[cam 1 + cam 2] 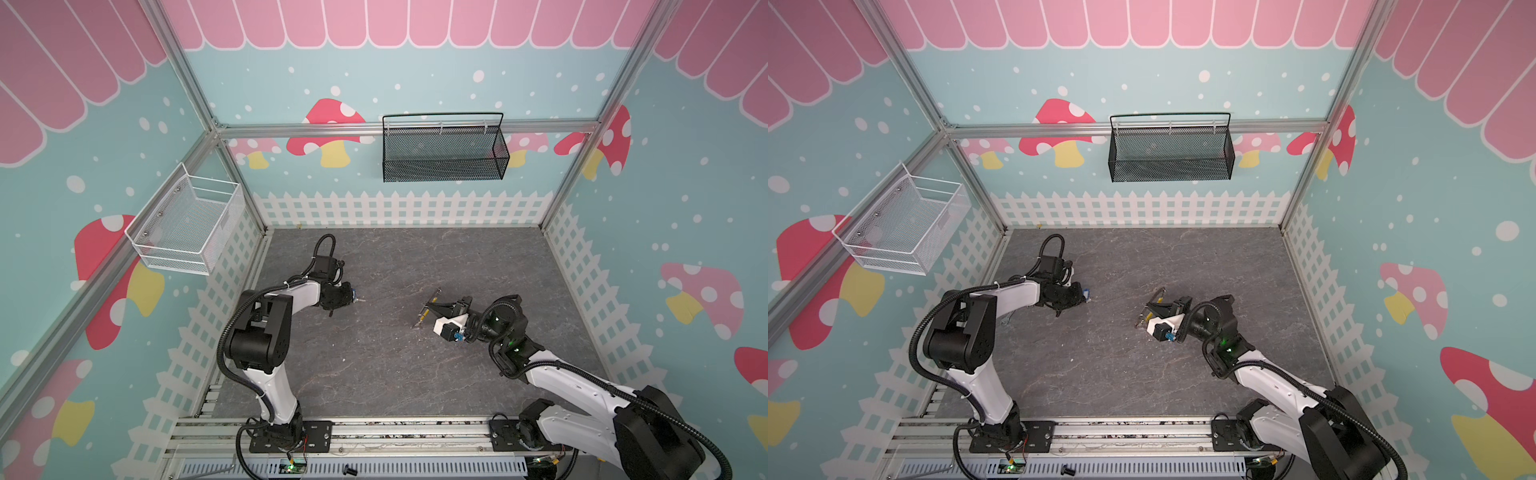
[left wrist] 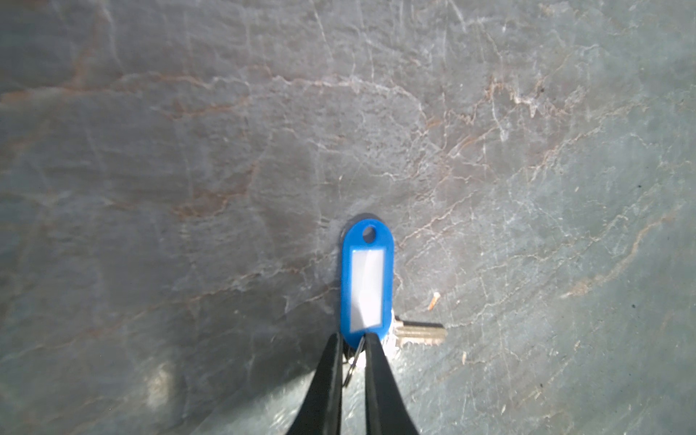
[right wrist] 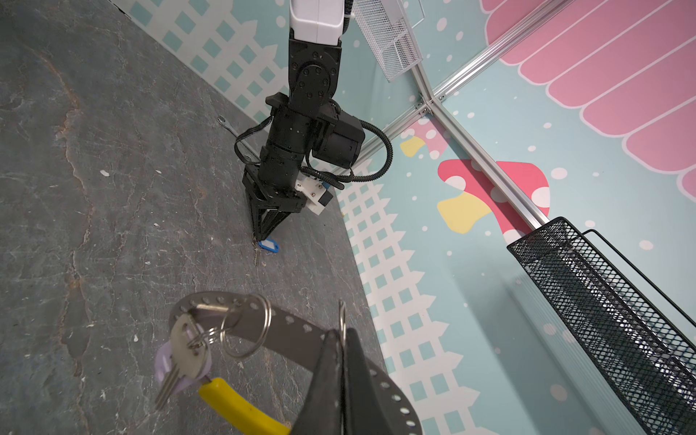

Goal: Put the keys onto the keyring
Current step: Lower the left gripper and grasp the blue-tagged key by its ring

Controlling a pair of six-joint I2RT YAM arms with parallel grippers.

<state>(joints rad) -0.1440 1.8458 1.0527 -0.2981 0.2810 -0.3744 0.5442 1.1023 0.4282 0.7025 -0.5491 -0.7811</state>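
A silver key (image 2: pixel 420 334) with a blue tag (image 2: pixel 367 282) lies flat on the grey table. My left gripper (image 2: pixel 354 341) stands over it, jaws drawn in on the small split ring (image 2: pixel 352 361) at the tag's end. Both top views show this left of centre (image 1: pixel 355 296) (image 1: pixel 1084 296). My right gripper (image 3: pixel 342 333) is shut on the keyring (image 3: pixel 286 331), a dark hoop with a yellow segment (image 3: pixel 241 408), held tilted above the table right of centre (image 1: pixel 428 309). The second key (image 3: pixel 184 350), with its lilac tag (image 3: pixel 164 361), hangs on that hoop.
A long silver wrench (image 3: pixel 228 128) lies on the table behind the left arm, near the left wall. A white wire basket (image 1: pixel 187 226) hangs on the left wall and a black mesh basket (image 1: pixel 444 153) on the back wall. Both arm bases sit on the front rail (image 1: pixel 407 432).
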